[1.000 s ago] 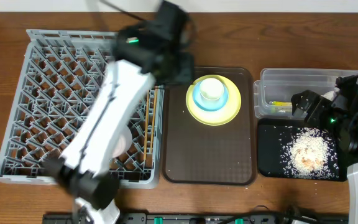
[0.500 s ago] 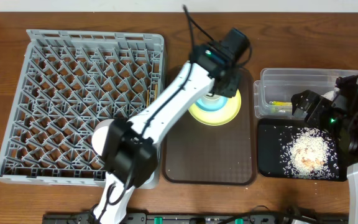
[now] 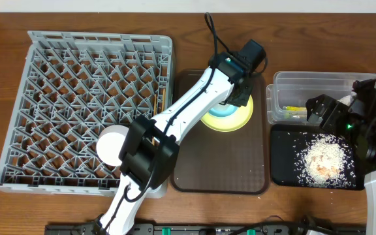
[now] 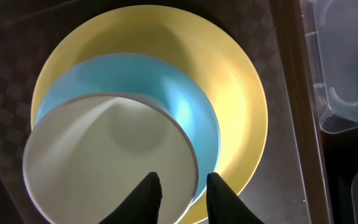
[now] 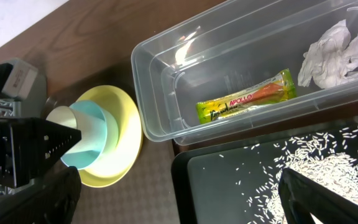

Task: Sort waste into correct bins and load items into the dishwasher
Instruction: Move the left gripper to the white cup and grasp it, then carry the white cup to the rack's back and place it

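Overhead: your left gripper [image 3: 235, 99] hangs above the plate [image 3: 243, 119], which lies on the brown tray [image 3: 220, 163]. Left of the plate, the rack [image 3: 34, 39] holds a white bowl [image 3: 111, 145]. Right of the plate stand the tub [image 3: 325, 81] and the black tray [image 3: 281, 160] of rice [image 3: 322, 160].

Left wrist: the fingers [image 4: 146, 198] straddle the rim of the cup [image 4: 104, 162], nested in the blue bowl [image 4: 185, 99] on the plate. You cannot tell whether they pinch it.

Right wrist: your right gripper [image 5: 179, 186] gapes wide, right of the plate, near the tub holding the sachet [image 5: 247, 102] and napkin [image 5: 334, 53].
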Controlling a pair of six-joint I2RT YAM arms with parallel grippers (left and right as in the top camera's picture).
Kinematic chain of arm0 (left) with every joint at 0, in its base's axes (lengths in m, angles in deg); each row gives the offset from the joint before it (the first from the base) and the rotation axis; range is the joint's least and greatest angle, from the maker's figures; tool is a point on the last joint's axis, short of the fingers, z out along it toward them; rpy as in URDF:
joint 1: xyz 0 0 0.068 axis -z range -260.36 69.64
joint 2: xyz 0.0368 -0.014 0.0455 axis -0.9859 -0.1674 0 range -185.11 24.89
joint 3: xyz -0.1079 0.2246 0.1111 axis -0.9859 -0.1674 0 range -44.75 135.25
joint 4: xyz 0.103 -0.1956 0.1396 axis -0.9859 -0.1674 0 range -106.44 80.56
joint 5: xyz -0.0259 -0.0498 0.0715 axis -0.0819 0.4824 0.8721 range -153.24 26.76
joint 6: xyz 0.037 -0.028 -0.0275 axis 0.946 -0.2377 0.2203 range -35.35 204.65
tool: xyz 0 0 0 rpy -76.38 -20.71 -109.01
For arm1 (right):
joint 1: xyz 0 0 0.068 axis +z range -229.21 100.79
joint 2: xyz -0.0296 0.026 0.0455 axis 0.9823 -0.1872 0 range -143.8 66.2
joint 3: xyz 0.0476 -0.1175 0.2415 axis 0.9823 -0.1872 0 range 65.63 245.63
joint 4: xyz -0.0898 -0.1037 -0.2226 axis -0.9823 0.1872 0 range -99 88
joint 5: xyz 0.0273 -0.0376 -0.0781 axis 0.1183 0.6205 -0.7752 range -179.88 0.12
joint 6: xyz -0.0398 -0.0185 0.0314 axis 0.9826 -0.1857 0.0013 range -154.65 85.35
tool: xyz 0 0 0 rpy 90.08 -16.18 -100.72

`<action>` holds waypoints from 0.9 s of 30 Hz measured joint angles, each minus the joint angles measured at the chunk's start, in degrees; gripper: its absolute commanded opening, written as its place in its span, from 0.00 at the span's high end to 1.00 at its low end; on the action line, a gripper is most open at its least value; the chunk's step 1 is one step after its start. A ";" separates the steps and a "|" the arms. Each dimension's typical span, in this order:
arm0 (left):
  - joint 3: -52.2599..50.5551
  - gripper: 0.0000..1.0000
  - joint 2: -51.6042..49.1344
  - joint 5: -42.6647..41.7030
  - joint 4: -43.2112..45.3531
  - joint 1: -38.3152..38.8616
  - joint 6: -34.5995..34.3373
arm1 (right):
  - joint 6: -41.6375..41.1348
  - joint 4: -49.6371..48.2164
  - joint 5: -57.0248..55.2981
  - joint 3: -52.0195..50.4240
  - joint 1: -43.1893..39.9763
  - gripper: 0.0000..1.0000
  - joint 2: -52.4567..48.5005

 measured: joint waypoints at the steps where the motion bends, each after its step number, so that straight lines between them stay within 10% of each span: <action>1: 0.00 0.76 -0.13 0.00 0.02 0.00 -0.02 | 0.00 0.00 0.00 0.00 0.00 0.01 0.00; 27: -3.52 0.92 1.20 4.74 -0.90 0.00 0.13 | 0.00 0.00 0.00 0.00 0.00 0.01 0.00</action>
